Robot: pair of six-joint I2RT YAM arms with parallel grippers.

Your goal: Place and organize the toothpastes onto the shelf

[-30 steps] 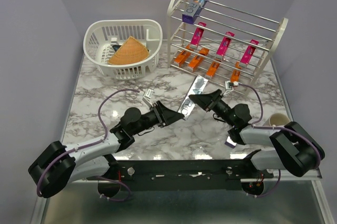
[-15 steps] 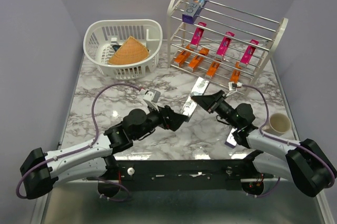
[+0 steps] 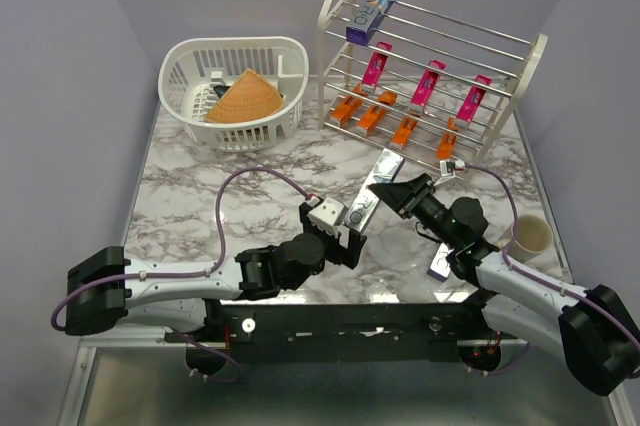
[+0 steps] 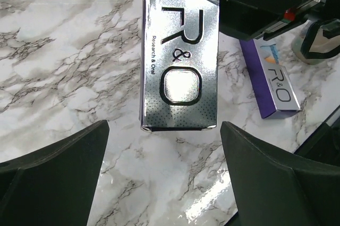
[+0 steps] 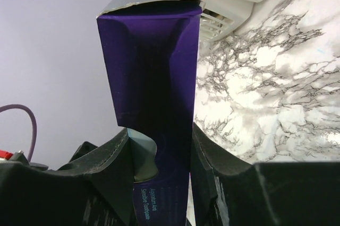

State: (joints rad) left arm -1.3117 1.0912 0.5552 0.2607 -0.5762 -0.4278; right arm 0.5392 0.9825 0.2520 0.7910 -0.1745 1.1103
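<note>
My right gripper (image 3: pixel 382 189) is shut on a silver carton with purple ends (image 3: pixel 368 191), holding it tilted over the marble near the middle. In the right wrist view the carton's purple side (image 5: pixel 154 77) sits clamped between the fingers (image 5: pixel 106 167). My left gripper (image 3: pixel 352 238) is open, just short of that carton's near end; the left wrist view shows the carton (image 4: pixel 179 56) ahead of the spread fingers (image 4: pixel 53 178). A second silver carton (image 3: pixel 440 264) lies flat by the right arm. The shelf (image 3: pixel 535 51) holds one silver carton (image 3: pixel 370 11), three pink ones (image 3: pixel 428 83) and several orange ones (image 3: pixel 373 114).
A white slotted basket (image 3: pixel 190 61) with a tan woven cone (image 3: pixel 245 96) stands at the back left. A cream cup (image 3: pixel 530 236) sits at the right edge. The second carton also shows in the left wrist view (image 4: pixel 273 80).
My left gripper has turned and opened wider, staying near the silver carton's near end. My right gripper has kept hold of the carton and shifted only slightly.
</note>
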